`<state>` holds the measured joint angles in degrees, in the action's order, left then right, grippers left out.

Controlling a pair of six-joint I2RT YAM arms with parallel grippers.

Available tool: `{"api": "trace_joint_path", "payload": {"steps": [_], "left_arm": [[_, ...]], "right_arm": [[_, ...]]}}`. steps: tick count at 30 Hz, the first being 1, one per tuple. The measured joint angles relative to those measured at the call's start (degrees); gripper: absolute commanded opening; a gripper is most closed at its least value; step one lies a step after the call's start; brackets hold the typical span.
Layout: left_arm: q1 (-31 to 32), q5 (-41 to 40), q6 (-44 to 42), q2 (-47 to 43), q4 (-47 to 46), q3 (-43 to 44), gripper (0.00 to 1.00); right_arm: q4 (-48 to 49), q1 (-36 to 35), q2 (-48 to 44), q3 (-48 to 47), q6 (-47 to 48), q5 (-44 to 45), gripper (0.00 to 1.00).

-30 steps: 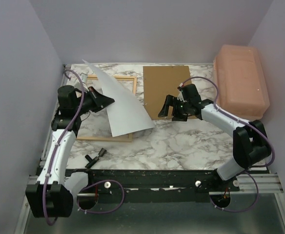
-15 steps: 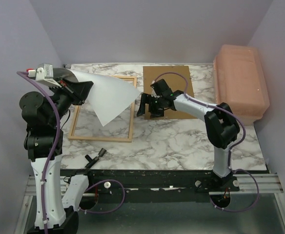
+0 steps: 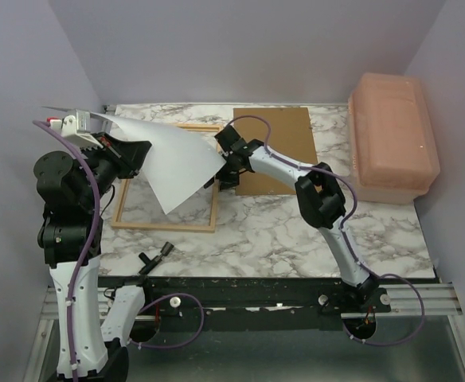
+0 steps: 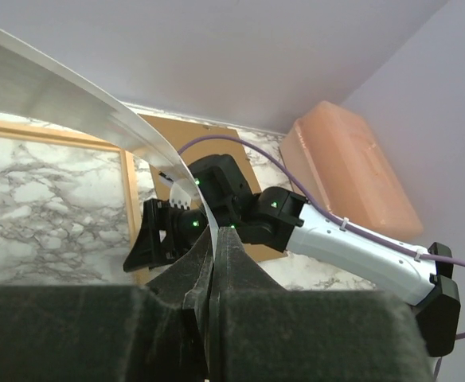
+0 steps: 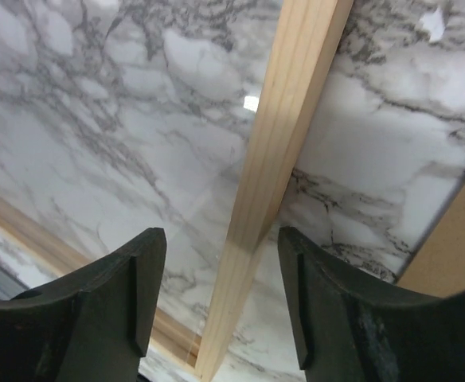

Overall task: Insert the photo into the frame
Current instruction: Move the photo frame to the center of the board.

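Marbled desk [image 3: 296,231] carries the frame [image 3: 165,227] at 10 o'clock. Above it the photo [image 3: 177,159], judged light and floppy, is clamped by one edge in the left gripper [image 4: 214,232]. The right gripper [image 5: 216,263] is spread astride the frame's 3 o'clock rail. Support at the sagging corner is advised.

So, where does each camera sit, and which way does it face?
Top external: above and behind the robot, looking down on the table; both arms show.
Left wrist: looking along the left gripper, shut on the photo, toward the right arm.
Right wrist: looking down past the open right gripper at the frame.
Shared: top and left wrist both show the photo.
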<state>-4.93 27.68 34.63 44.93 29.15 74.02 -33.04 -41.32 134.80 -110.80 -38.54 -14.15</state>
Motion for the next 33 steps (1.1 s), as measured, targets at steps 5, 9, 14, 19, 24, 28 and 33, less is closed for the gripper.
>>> {"api": "trace_joint_path", "payload": {"steps": [5,9,14,19,24,28,33], "left_arm": [[0.0,0.0,-0.2,-0.1,0.9,-1.2,0.0],[0.0,0.1,-0.2,-0.2,1.1,-2.1,0.0],[0.0,0.7,0.3,-0.4,1.0,-3.6,0.0],[0.0,1.7,1.2,-0.9,0.6,-6.2,0.0],[0.0,2.7,2.0,-0.9,-0.1,-8.2,0.0],[0.0,3.8,2.3,-0.8,-0.3,-10.1,0.0],[0.0,5.5,2.3,0.5,-0.3,-11.3,0.0]], "right_arm": [[-5.3,-1.0,3.6,-7.0,1.1,5.2,0.4],[-7.8,-1.8,4.2,-8.2,2.0,10.4,0.22],[-8.0,-2.1,3.3,-7.1,1.6,13.9,0.04],[-6.9,-2.0,1.0,-3.3,2.1,15.0,0.01],[-5.0,-0.6,-3.1,3.7,1.9,15.0,0.01],[-4.3,1.6,-6.6,9.1,1.9,15.0,0.01],[-3.4,3.3,-9.9,14.3,2.6,15.2,0.01]]}}
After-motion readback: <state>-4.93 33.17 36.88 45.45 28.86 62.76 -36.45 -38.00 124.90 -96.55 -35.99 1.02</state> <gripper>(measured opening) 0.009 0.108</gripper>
